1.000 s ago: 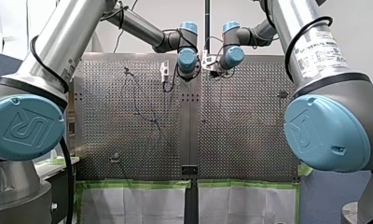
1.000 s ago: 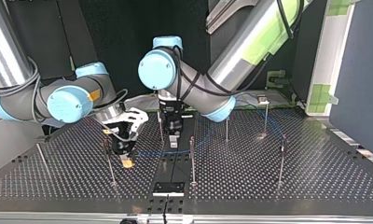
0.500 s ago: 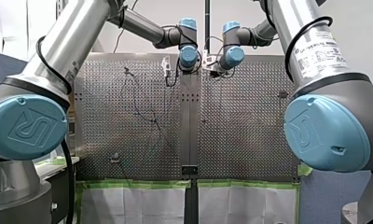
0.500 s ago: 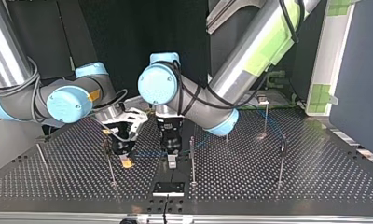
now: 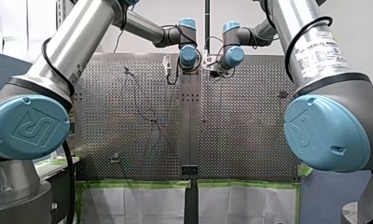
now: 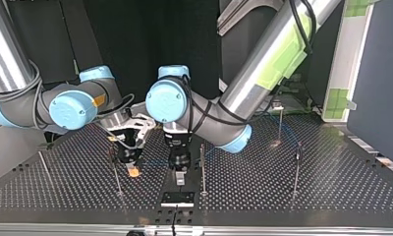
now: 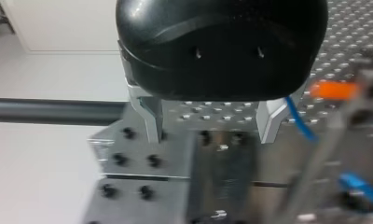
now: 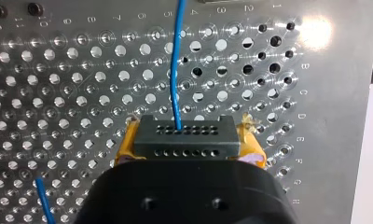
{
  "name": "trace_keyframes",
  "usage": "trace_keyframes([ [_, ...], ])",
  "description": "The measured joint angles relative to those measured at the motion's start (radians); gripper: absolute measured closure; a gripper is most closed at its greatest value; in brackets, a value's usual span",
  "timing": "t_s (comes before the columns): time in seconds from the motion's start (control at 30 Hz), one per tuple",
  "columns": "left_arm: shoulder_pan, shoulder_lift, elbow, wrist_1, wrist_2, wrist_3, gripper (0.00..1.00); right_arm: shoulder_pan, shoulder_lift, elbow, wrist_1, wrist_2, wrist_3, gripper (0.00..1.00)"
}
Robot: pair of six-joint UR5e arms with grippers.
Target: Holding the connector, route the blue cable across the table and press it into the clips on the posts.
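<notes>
Since 1 s ago my L gripper has slid toward the near edge of the table in the top view. It now hangs close to the small black plate at that edge. My R gripper has not moved.

L gripper: its 2 metal fingers are spread wide, w/ nothing btwn them. In the L wrist view a bit of the blue cable runs just beside one finger. A thin post stands on that same side.

R gripper: its yellow pads are squeezed tight on the connector. The connector is a dark grey block w/ 2 rows of tiny holes. The blue cable comes out of the middle of the block & goes straight away over the table's holes. Another short bit of blue cable lies on the table off to one side of the R gripper.

In the top view the R gripper is at the view's left of the L gripper, near it but not touching. A post stands close by each one. More posts stand further out on both sides. They are too small for me to tell if the cable sits on any of them.
</notes>
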State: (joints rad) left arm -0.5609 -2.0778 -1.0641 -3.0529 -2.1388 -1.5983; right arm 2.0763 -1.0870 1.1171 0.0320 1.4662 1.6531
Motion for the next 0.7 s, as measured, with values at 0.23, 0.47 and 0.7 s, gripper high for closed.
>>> trace_keyframes([
  [0.23,0.000,-0.043,0.011,-0.026,-0.009,-0.001,0.00,0.000,0.000,0.000,0.000,-0.001,-0.001,1.00],
  [0.47,0.000,-0.047,0.012,-0.021,-0.034,-0.005,0.00,0.000,0.000,-0.001,0.000,-0.001,-0.001,1.00],
  [0.7,-0.004,-0.048,0.012,-0.010,-0.043,-0.012,0.55,0.000,0.000,0.000,0.000,-0.001,-0.001,1.00],
])
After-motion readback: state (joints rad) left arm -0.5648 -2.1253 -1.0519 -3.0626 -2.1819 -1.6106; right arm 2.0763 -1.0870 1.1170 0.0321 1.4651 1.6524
